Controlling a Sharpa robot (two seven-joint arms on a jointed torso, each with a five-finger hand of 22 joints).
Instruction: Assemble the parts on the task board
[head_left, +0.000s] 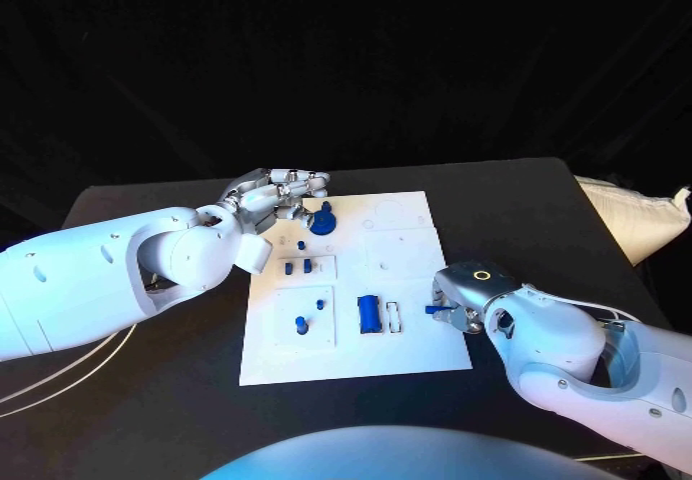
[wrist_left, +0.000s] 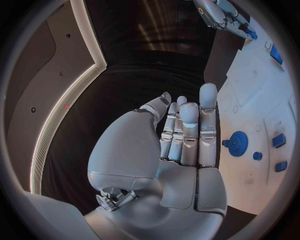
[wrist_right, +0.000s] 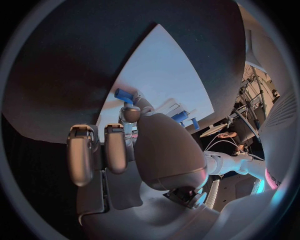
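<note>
The white task board (head_left: 411, 345) lies in the middle of the black table. My left hand (head_left: 274, 195) hovers at the board's far left corner with its fingers (wrist_left: 187, 130) stretched out side by side and nothing in them. Just beside it a blue gear (head_left: 322, 222) (wrist_left: 237, 143) stands on the board. My right hand (head_left: 464, 303) is at the board's right edge and pinches a small blue part (head_left: 436, 309) (wrist_right: 124, 94) at its fingertips. A blue block (head_left: 369, 314) and several small blue pegs (head_left: 300, 324) sit in the board's recesses.
A white bag (head_left: 635, 215) lies off the table's far right edge. Pale cables (head_left: 58, 380) run under my left arm at the near left. Bare black table surrounds the board on all sides.
</note>
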